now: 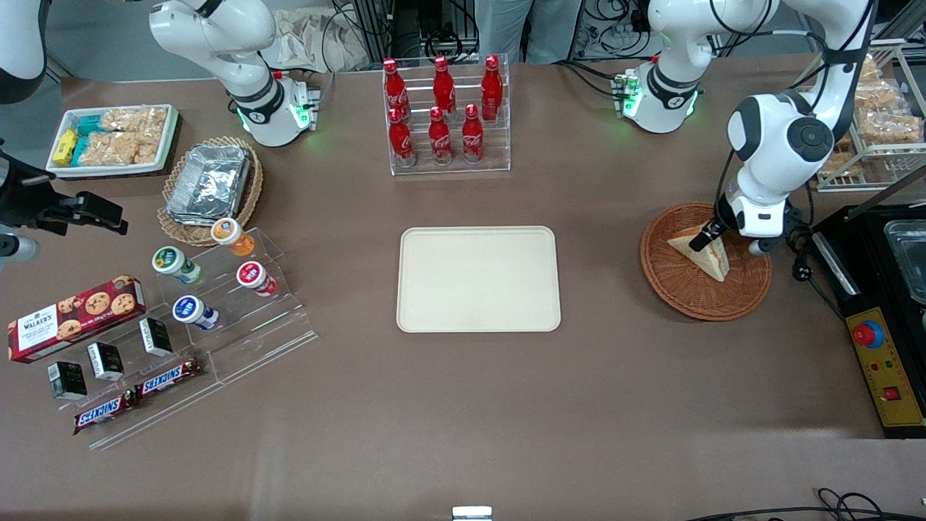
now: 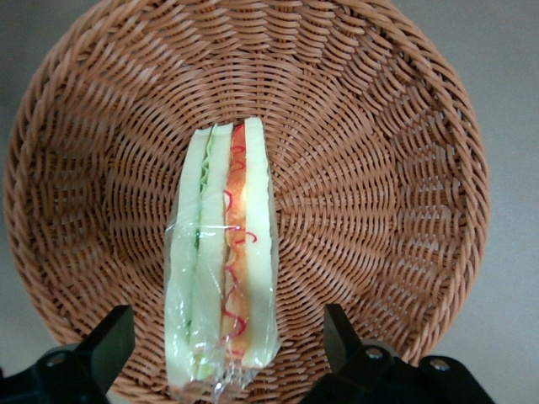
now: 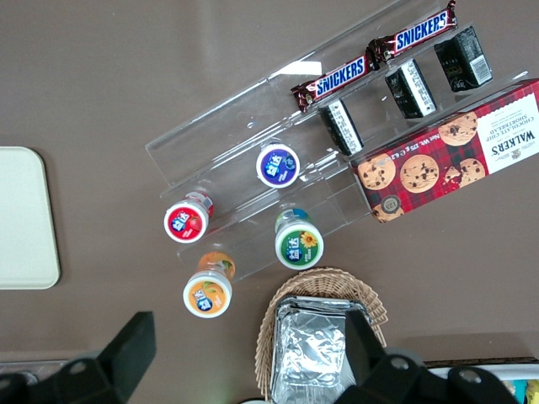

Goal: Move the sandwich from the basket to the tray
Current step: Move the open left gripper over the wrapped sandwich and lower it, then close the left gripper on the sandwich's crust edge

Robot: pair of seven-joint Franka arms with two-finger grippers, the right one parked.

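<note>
In the front view, your jaws [image 1: 703,237] hang over the reddish-brown basket [image 1: 673,289] at the right of the frame, just above the upper corner of the sandwich [image 1: 703,255]. The sandwich lies inside the basket, its long pale face turned toward the camera. The tray [image 1: 478,278] sits at the middle of the frame, bare and well apart from the basket, with only brown desk [image 1: 463,405] between them. That gives you a clean carry path once the wedge is lifted; raise it above the basket rim before you swing across.

In the left wrist view, the two fingertips [image 2: 105,345] stand wide apart, one on each side of the sandwich [image 2: 223,261], and they hold nothing. The wedge shows its cut edge, with green filling along one slice and red along the other, under clear wrap. The fingers straddle its thickness, so closing should press the two bread faces together, which looks like the right way to take it. Come straight down so both pads meet bread rather than the loose wrap bunched at the near end. The bread will likely squash, so close gently. Keep the tips off the woven floor of the basket [image 2: 379,168].

The right wrist view shows only a corner of the tray [image 3: 25,219] at the left edge.
</note>
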